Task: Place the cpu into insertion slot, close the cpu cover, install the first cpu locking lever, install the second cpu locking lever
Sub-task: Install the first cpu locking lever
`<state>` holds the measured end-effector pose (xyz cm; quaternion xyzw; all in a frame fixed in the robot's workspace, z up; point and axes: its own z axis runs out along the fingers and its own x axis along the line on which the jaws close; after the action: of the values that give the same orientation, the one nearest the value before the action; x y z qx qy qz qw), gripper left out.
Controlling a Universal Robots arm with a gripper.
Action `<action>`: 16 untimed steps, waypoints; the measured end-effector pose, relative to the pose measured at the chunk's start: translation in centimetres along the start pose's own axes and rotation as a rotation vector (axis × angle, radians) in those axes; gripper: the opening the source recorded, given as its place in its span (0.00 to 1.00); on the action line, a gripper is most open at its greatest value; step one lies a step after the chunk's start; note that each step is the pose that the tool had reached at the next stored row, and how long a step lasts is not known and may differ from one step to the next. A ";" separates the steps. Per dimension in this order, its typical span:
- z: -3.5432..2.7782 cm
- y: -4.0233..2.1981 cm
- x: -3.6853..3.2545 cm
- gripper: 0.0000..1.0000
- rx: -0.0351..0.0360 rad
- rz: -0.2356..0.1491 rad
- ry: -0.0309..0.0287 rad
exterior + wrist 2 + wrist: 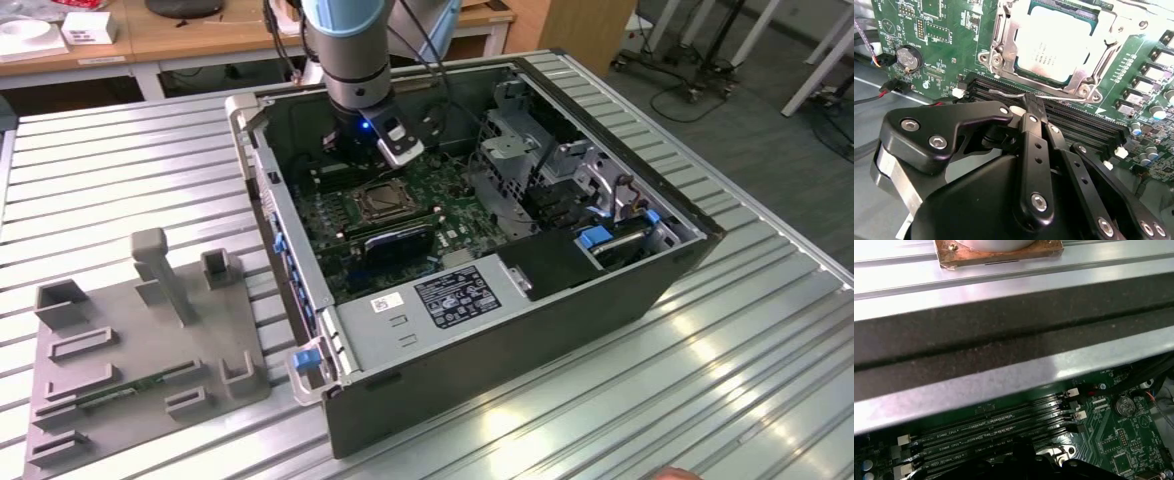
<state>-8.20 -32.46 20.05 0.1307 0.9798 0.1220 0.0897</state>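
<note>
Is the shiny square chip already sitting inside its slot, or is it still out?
In. In the second wrist view the cpu lies flat in the insertion slot, with the silvery cpu cover framing it. The gripper holds nothing.

Computer case [534, 290] lies open on desk [747, 380]; fixture tray [147, 370] on desk at exterior view's left of case. Motherboard [427, 190] inside case. Insertion slot [379, 203] on motherboard, cpu [1051, 45] seated in it, cpu cover [1004, 50] framing cpu, seemingly down. Memory slots [1084, 125] between slot and gripper [1034, 107]. Gripper above motherboard, at far side of slot.
</note>
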 end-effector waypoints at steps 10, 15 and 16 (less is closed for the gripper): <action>0.61 -0.05 -0.30 0.10 0.0000 0.000 0.0000; 0.82 -0.06 -0.44 0.10 0.0001 0.000 0.0000; 0.84 -0.05 -0.47 0.10 0.0001 0.000 0.0000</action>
<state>-7.59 -32.46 19.30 0.1307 0.9798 0.1220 0.0897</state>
